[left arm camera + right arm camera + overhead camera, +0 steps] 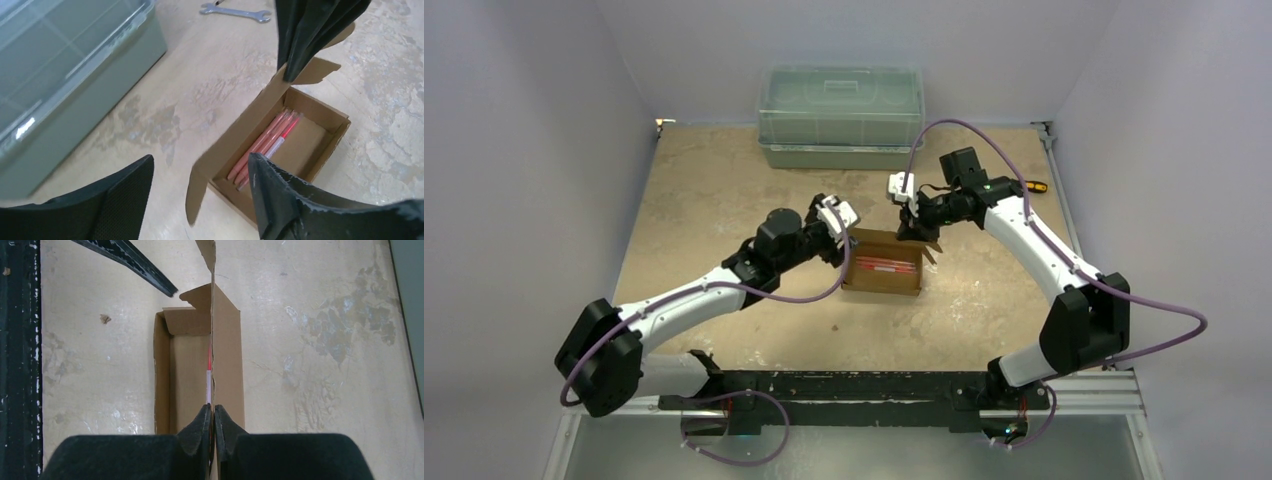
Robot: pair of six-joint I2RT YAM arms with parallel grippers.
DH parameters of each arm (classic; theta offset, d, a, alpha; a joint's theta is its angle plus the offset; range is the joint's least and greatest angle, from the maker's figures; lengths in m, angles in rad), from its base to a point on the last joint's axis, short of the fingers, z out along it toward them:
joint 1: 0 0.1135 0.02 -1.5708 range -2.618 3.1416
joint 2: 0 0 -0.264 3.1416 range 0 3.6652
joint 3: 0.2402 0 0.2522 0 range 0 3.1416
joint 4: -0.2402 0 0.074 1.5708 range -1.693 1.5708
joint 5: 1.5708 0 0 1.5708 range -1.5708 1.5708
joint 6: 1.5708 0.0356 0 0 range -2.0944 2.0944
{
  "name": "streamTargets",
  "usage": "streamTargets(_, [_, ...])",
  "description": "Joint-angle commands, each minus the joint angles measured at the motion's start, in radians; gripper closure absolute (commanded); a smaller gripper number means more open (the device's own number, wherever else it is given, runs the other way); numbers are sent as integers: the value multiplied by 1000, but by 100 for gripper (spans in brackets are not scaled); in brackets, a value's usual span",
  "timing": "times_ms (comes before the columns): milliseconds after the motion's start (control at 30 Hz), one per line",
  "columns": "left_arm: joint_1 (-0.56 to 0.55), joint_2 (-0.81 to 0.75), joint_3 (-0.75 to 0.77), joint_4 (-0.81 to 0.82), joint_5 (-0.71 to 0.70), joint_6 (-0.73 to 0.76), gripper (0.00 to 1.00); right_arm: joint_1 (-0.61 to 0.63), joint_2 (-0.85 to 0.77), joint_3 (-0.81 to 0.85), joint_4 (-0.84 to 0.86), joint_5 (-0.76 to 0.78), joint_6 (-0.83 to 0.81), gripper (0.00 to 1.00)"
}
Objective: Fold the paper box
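Note:
The paper box (882, 276) is an open brown carton in the middle of the table, with red pens (267, 140) lying inside. Its long back lid flap (212, 335) stands upright. My right gripper (213, 408) is shut on that flap's top edge, at the box's right end (914, 228). The left wrist view shows those black fingers (305, 35) pinching the flap from above. My left gripper (201, 157) is open, hovering above the box's left end (838, 242), and holds nothing. A small end tab (195, 192) sticks out below it.
A green translucent lidded bin (840, 115) stands at the back of the table. Beyond the box lies a metal wrench (235, 12). A yellow-handled screwdriver (1034, 186) lies at the right edge. A black rail (844, 390) runs along the near edge.

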Motion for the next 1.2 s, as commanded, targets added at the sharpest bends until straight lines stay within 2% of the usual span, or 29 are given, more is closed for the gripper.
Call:
streamTargets(0, [5,81,137,-93,156,166,35,9,2,41,-25,2,-30,92])
streamTargets(100, [17,113,167,-124,192,196,38,10,1,40,-30,3,-39,92])
streamTargets(300, [27,175,239,-221,257,242,51,9,1,43,-30,4,-45,92])
streamTargets(400, [27,192,255,-252,273,248,65,10,1,45,-24,6,-43,92])
streamTargets(533, [26,204,270,-273,277,235,94,10,0,48,-13,17,-28,92])
streamTargets(600, [26,203,273,-281,264,224,100,10,-2,51,-8,22,-12,90])
streamTargets(767, [25,170,235,-244,193,172,100,8,-23,71,27,24,79,67])
streamTargets(900, [21,125,198,-213,166,126,100,-7,-76,73,56,37,150,38])
streamTargets(967, [22,120,198,-221,156,105,100,-36,-115,70,70,21,176,27])
streamTargets(1033, [22,118,200,-234,146,87,100,-88,-151,61,92,-18,205,21])
streamTargets(1167, [22,118,198,-252,140,62,100,-197,-222,-26,222,-76,298,18])
